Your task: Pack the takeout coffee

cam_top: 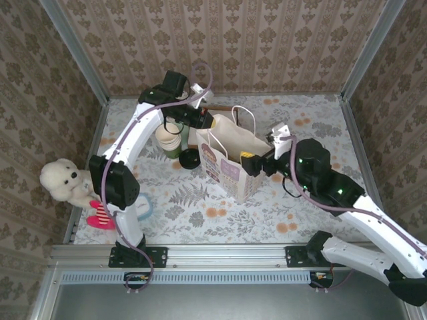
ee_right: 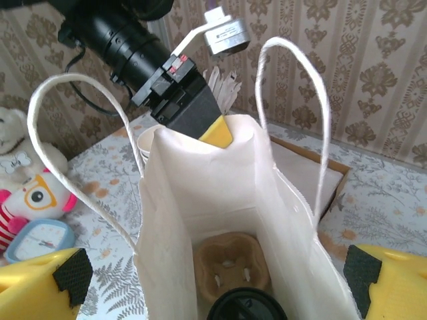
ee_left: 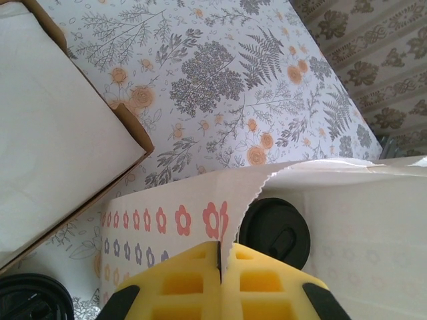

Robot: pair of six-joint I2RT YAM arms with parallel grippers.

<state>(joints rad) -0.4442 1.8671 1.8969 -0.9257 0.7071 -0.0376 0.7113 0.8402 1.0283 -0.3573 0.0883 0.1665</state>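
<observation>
Two risks: bag toppling, cup jolted.
Cause: a sideways tug on the rim could tip the light white paper bag with cord handles point(ee_right: 200, 187) on the floral worktop point(cam_top: 200, 200).
Right end effector point(ee_right: 218, 277): jaws spread wide either side of the bag's near end, gripping nothing.
Takeout coffee: only its round black plastic lid point(ee_right: 243, 308) showing, deep inside the bag by the brown moulded-pulp carrier point(ee_right: 227, 263).
Left end effector point(ee_left: 221, 263): clamped tight on the bag's far rim.

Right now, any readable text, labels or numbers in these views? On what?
Nothing can be read.
paper bag: printed panel on its side, too small to read.
blue clock: dial marks too blurred to read.
</observation>
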